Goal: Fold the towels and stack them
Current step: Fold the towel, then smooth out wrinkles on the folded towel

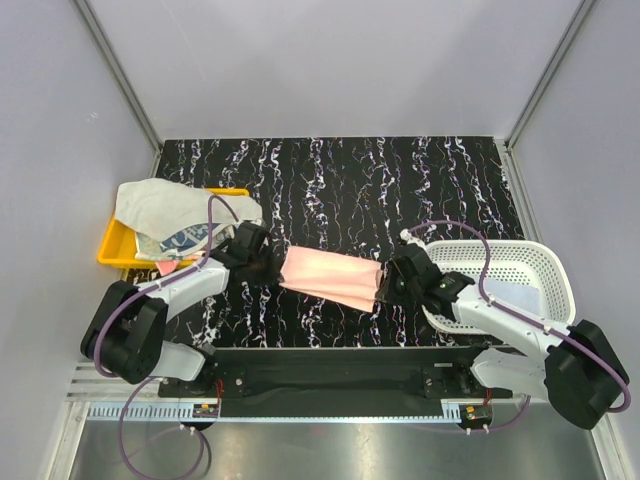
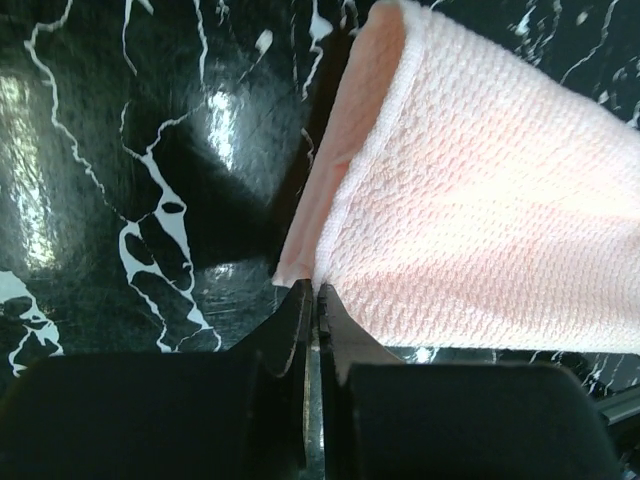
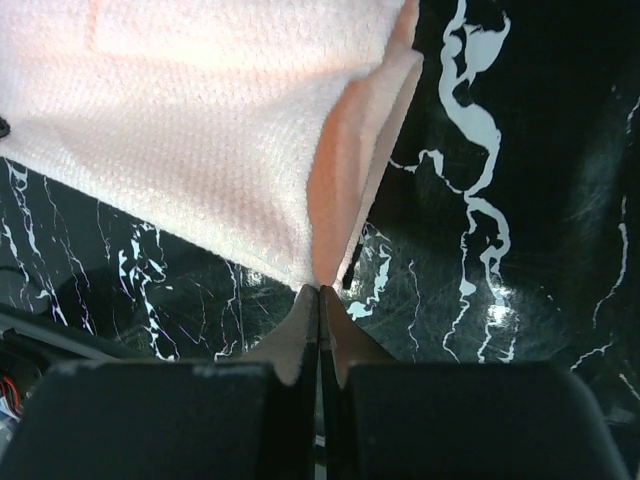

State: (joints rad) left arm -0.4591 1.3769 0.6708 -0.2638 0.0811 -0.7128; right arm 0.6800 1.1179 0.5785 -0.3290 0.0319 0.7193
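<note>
A pale pink towel [image 1: 332,279] lies folded between my two grippers on the black marbled table [image 1: 340,180]. My left gripper [image 1: 270,268] is shut on its left corner; in the left wrist view the pink towel [image 2: 480,200] runs up and right from the closed left gripper [image 2: 312,290]. My right gripper [image 1: 385,290] is shut on the right corner; in the right wrist view the pink towel [image 3: 220,120] spreads up and left from the pinched right gripper [image 3: 319,290]. More towels [image 1: 170,215], whitish and blue-printed, lie heaped in the yellow tray [image 1: 112,246].
A white mesh basket [image 1: 520,262] stands at the right, partly behind my right arm. The yellow tray sits at the table's left edge. Grey walls enclose the table on the left, back and right.
</note>
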